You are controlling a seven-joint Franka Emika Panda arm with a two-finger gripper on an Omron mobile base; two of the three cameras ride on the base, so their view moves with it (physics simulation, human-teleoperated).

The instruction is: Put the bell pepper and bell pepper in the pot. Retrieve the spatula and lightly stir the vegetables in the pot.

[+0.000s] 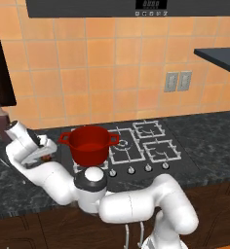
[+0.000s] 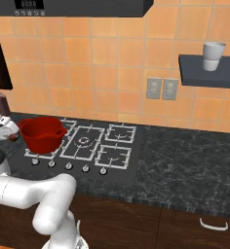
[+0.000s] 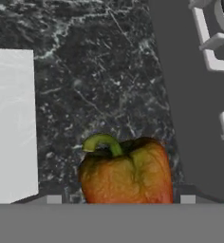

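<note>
In the left base view the white arm bends low to the left over the dark speckled counter [image 1: 204, 141], and its gripper [image 1: 47, 156] hangs just left of the red pot [image 1: 89, 144], which stands on the front left burner of the stove [image 1: 151, 146]. A small reddish spot under the hand is likely the bell pepper [image 1: 47, 158], too small here to make out well. A dark brown bottle [image 1: 1, 118] stands at the back by the orange tiled wall. In the right base view the pot [image 2: 41, 133] sits on the near left grate, and the hand reaches down at the far left edge, with a bit of red, the pepper [image 2: 11, 137], just below it; the finger tips are hidden here. A pale cup [image 2: 213, 56] rests on a dark shelf [image 2: 209, 73] at the upper right. In the hand view the red-orange pepper [image 3: 126, 171] with its curled green stem lies on the counter [image 3: 99, 61] right between the two grey finger tips [image 3: 54, 199], which stand spread on either side of it; whether they press its skin I cannot tell. A flat pale square, the spatula blade [image 3: 12, 126], lies on the counter to the left of the pepper, apart from it. The stove edge [image 3: 190, 95] with its light grate runs along the right.
</note>
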